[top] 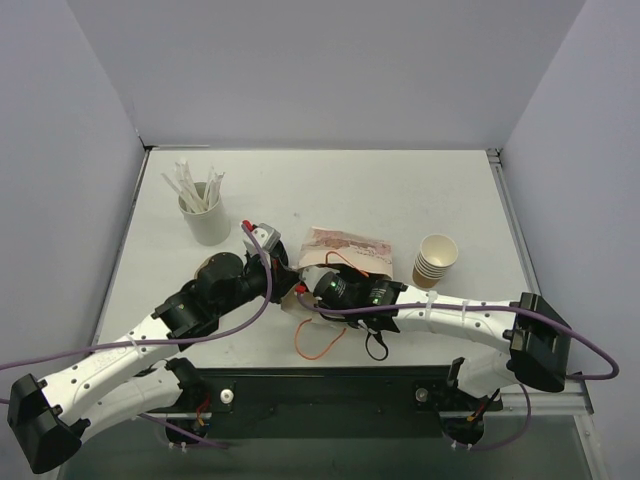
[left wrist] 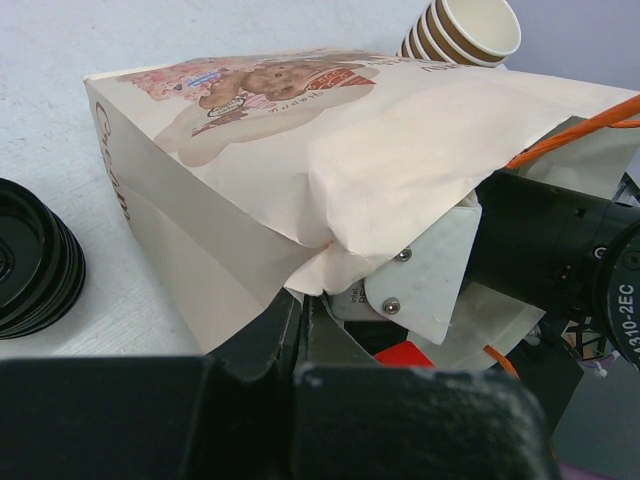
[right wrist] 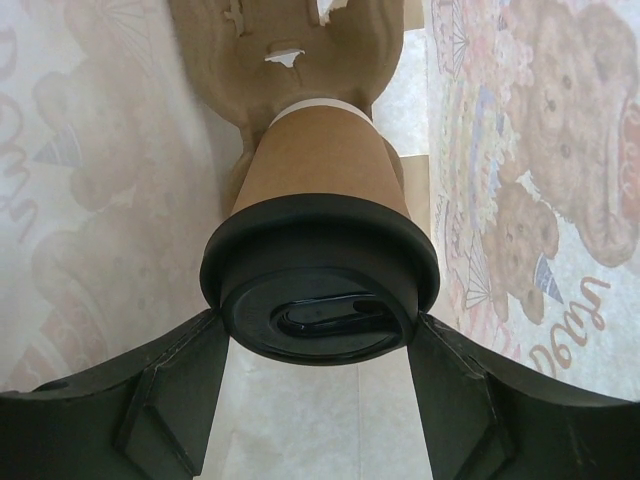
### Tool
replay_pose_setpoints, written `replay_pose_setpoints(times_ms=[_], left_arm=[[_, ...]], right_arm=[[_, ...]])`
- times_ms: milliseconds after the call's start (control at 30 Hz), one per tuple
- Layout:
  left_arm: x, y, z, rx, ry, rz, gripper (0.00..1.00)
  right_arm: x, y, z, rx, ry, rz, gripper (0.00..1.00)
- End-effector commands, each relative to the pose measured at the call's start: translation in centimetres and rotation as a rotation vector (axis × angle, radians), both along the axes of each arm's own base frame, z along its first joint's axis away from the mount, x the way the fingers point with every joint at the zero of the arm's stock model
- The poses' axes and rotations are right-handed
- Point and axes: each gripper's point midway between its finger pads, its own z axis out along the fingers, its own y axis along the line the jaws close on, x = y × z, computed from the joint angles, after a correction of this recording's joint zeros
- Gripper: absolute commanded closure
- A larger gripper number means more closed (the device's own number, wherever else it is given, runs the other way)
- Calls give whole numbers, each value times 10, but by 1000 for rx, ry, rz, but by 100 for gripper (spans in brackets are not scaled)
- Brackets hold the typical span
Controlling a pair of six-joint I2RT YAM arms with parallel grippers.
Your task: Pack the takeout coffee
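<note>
The takeout coffee (right wrist: 318, 215), a brown paper cup with a black lid (right wrist: 320, 285), sits in a brown pulp cup carrier (right wrist: 290, 50) inside the printed paper bag (top: 345, 245). My right gripper (right wrist: 315, 335) is inside the bag, its fingers (right wrist: 170, 390) pressed against both sides of the lid. Its wrist (top: 345, 290) shows at the bag's mouth in the top view. My left gripper (left wrist: 302, 305) is shut on the edge of the bag's mouth (left wrist: 330, 265) and holds it up. The coffee is hidden in the top and left wrist views.
A stack of lidless brown cups (top: 436, 259) stands right of the bag and shows in the left wrist view (left wrist: 470, 30). A stack of black lids (left wrist: 35, 260) lies left of the bag. A white cup of stirrers (top: 205, 212) stands far left. The bag's orange handle (top: 320, 342) lies near the front edge.
</note>
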Motion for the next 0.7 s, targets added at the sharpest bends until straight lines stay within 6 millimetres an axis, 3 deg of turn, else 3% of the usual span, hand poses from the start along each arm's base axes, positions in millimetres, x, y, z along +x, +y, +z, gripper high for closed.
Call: replay_pose_setpoints(times_ms=[0,167,433,533,667], left_arm=[[-15,-16,30,-71,-16,-103,100],[-12,-15,32,-58,-15,-88,100],[1,6,32,31,-3,32,63],[2,22,27,79,30,97,54],[-3,36,31,105,75,143,52]], right_arm=[[8,-18,8,-43,-66,-74,67],[9,-19,12,-33,-79,-84,67],[9,-12,18,20,-76,-92,67],[10,-11,21,39,-78,-99,67],[10,-9,23,68,-79,-109,67]])
